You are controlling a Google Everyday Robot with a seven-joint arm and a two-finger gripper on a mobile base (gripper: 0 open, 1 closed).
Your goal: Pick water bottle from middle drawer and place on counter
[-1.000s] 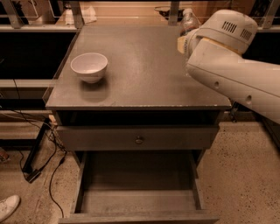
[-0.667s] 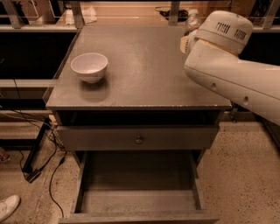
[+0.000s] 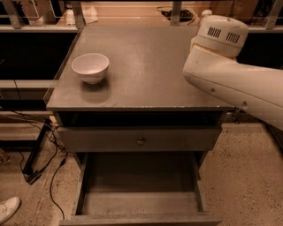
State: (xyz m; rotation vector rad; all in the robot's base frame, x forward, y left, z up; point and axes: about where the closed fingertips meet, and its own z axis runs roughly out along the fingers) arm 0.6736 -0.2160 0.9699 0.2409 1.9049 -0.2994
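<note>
A: Starting at the left: white bowl (image 3: 90, 67) upright on the counter (image 3: 150, 81), near its left edge. Below, knobbed drawer front (image 3: 140, 140) shut, and under that the middle drawer (image 3: 139, 176) pulled out. Any water bottle inside?

B: None on the visible floor. None on the open stretch of counter either. Moving right: big white arm (image 3: 230, 75) slung across the counter's right rear corner.

A: And the gripper?

B: Hidden behind that arm's housing, somewhere over the far right of the counter. Closed, but empty or grasping: cannot tell.

A: Small pale nub (image 3: 205, 13) poking up just above the housing?

B: Possibly the bottle's white cap; not enough to be sure. If so, bottle upright, long axis vertical, right at the gripper, over the counter rather than the drawer. Probably only lowering and letting go remaining; worth confirming first.
</note>
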